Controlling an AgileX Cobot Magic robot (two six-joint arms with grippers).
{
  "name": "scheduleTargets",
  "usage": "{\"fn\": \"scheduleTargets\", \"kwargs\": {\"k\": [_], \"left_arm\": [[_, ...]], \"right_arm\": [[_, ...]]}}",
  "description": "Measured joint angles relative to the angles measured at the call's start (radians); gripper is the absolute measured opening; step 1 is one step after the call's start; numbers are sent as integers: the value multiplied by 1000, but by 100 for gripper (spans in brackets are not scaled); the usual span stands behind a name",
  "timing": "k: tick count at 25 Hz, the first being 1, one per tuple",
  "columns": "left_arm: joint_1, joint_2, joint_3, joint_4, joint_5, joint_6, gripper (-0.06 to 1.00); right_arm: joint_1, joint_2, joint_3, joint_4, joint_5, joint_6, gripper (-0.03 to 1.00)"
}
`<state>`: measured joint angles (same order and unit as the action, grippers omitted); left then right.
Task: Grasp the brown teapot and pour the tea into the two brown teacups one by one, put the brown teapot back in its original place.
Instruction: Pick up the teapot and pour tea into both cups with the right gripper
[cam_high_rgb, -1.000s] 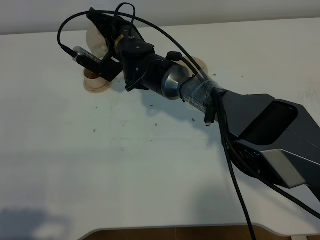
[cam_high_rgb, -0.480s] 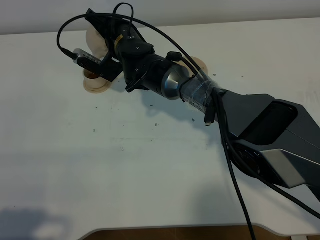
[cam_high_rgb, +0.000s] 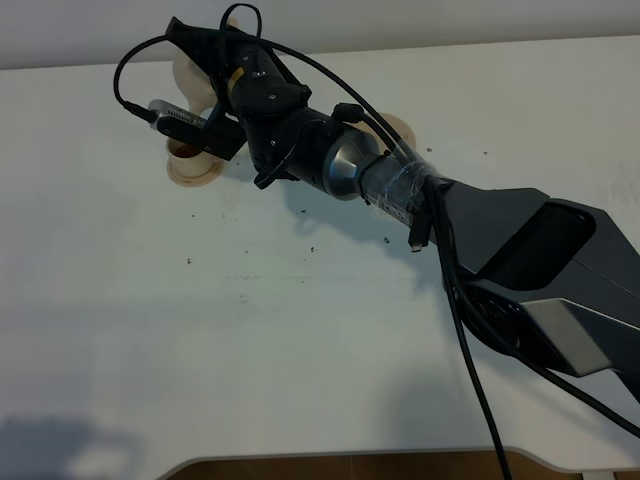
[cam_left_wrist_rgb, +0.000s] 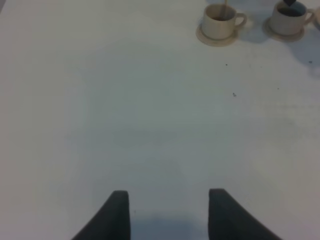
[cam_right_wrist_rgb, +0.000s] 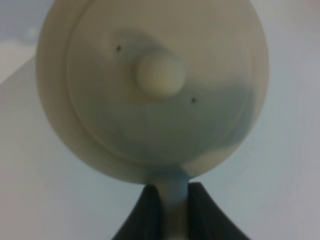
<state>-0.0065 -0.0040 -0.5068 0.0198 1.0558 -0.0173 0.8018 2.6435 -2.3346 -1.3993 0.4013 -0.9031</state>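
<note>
My right gripper is shut on the loop handle of the brown teapot and holds it tilted in the air at the table's far left. In the right wrist view the lid and knob fill the picture, with the handle between the gripper's fingers. Below the teapot stands a teacup on its saucer, with brown tea in it. The left wrist view shows both teacups: one with a thin stream falling into it, the other under a dark part of the arm. My left gripper is open and empty over bare table.
A wider beige saucer, the teapot's original place, shows partly behind the right arm. The arm and its cables cross the table from lower right to upper left. Small dark specks lie on the white table. The table's front edge is at the bottom.
The right gripper has lifted and turned slightly with the teapot, so more of the teapot shows above the arm. The cup and saucers have not moved.
</note>
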Motion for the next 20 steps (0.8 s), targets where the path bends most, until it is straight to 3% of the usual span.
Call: {"fn": "scheduleTargets", "kwargs": {"k": [20], "left_arm": [[0,0,0,0,0,1,37]], "right_arm": [[0,0,0,-26,-4,0,13]]}}
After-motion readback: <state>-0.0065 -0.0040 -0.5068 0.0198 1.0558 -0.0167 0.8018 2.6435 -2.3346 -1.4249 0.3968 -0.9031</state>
